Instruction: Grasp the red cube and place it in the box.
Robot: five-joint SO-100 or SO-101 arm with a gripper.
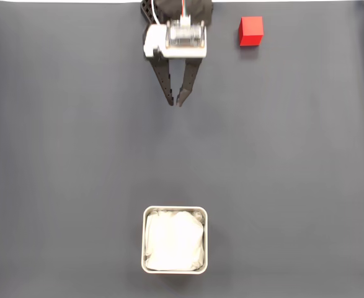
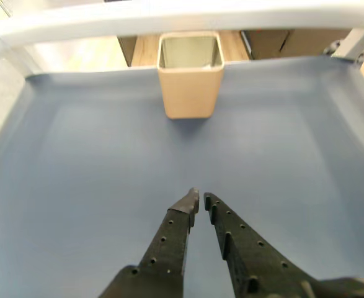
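Note:
The red cube point(image 1: 251, 31) rests on the dark mat at the top right of the fixed view. The box point(image 1: 175, 239), a silvery tin with white lining, stands at the bottom centre there. In the wrist view the box point(image 2: 190, 76) appears at the far end of the mat, straight ahead of the fingers. My gripper point(image 1: 175, 103) hangs near the top centre, left of the cube and apart from it, pointing toward the box. Its black fingers nearly meet at the tips, with nothing between them; the wrist view shows the gripper point(image 2: 201, 198) shut above bare mat.
A dark grey mat point(image 1: 76, 155) covers the table. The arm's white motor housing point(image 1: 174, 41) sits at the top edge. In the wrist view a white frame rail point(image 2: 169, 18) runs past the mat's far edge.

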